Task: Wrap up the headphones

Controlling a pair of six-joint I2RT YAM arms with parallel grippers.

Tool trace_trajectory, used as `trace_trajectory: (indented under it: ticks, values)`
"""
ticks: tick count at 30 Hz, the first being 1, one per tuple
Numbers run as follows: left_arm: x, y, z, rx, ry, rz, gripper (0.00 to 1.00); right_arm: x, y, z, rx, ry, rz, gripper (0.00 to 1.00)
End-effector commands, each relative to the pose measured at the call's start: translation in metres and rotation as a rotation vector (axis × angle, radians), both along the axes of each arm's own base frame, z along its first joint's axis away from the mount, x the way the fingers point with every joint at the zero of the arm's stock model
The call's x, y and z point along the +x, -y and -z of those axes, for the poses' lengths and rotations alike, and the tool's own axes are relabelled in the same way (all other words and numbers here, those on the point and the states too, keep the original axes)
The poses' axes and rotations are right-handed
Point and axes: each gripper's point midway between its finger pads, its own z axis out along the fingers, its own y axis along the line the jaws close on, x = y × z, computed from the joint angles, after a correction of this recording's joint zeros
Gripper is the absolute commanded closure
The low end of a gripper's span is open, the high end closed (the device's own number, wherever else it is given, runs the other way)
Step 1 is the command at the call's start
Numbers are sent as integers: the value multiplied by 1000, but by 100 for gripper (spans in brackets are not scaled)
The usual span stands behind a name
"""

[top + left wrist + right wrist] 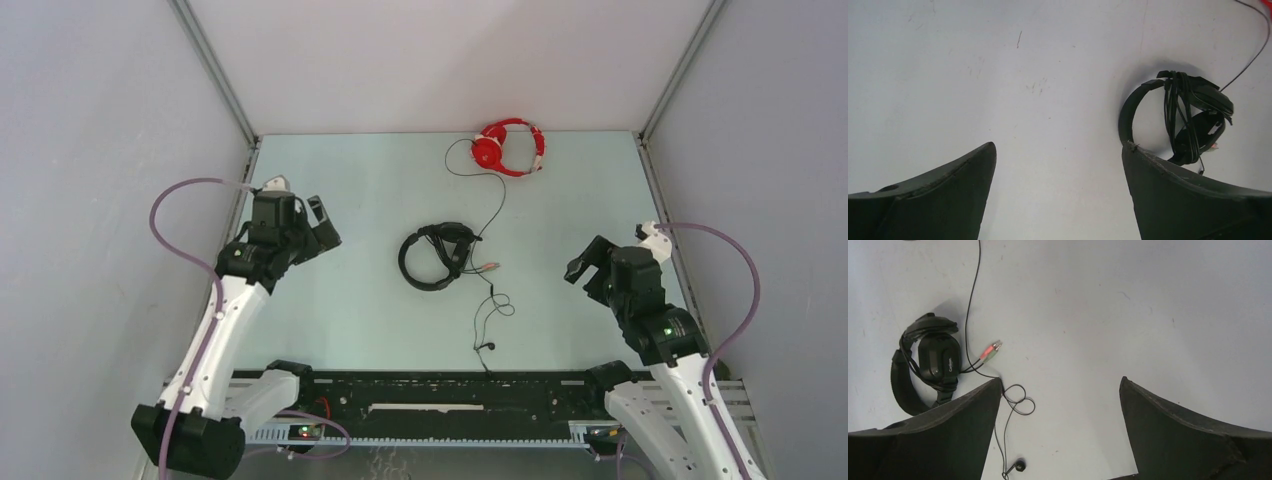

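The red headphones (509, 146) lie at the far middle of the table, earcups and headband flat. Their thin dark cable (497, 215) runs forward past the black headphones, loops (497, 303) and ends in a small plug (487, 346); it also shows in the right wrist view (968, 305), with its loop (1020, 401) and plug (1019, 466). My left gripper (322, 225) is open and empty at the left, well apart from them. My right gripper (588, 262) is open and empty at the right, beside the cable loop.
Black headphones (436, 256) with their own cable wrapped round them lie mid-table, also in the left wrist view (1193, 115) and right wrist view (928, 362). Their pink and green plugs (991, 348) rest by the red set's cable. Walls enclose the table on three sides.
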Motion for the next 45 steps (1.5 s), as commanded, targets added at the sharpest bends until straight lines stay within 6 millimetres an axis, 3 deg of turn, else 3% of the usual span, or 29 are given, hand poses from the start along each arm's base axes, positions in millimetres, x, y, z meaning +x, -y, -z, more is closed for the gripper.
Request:
trace_trajectory:
  ticks: [1, 4, 8, 11, 15, 20, 22, 25, 31, 36, 42, 45]
  values:
    - [0, 1, -25, -36, 132, -10, 0, 7, -3, -1, 28, 13, 10, 3]
    - [-1, 7, -32, -31, 167, 64, 1, 10, -7, -1, 44, 13, 3, 3]
    - [-4, 2, -51, 21, 225, 97, 1, 9, -12, -3, 69, 21, -10, 3]
    - [-8, 12, -63, -9, 290, 147, 1, 7, -11, -1, 66, 12, -6, 4]
    - [-18, 48, -58, -52, 305, 265, 1, 5, -15, 6, 72, -13, -10, 4]
    - [-49, 111, -31, -196, 247, 430, 0, 22, -24, 13, 96, -13, 8, 4]
    - [-56, 124, -21, -257, 247, 445, 1, 41, -23, 10, 92, 0, 35, 3]
    - [-61, 123, -6, -260, 214, 423, 1, 79, -13, 4, 75, -7, 83, 2]
    - [-57, 101, -16, -139, 254, 397, 0, 177, -4, 6, 103, -94, 62, 3]
    - [-57, 82, -26, -49, 306, 376, 0, 246, -10, 18, 110, -190, 26, 3]
    - [-60, 91, -30, -62, 285, 433, 0, 312, -19, 38, 147, -232, 17, 5]
    - [-57, 84, -26, -53, 281, 380, 0, 344, -21, 57, 162, -249, 32, 6]
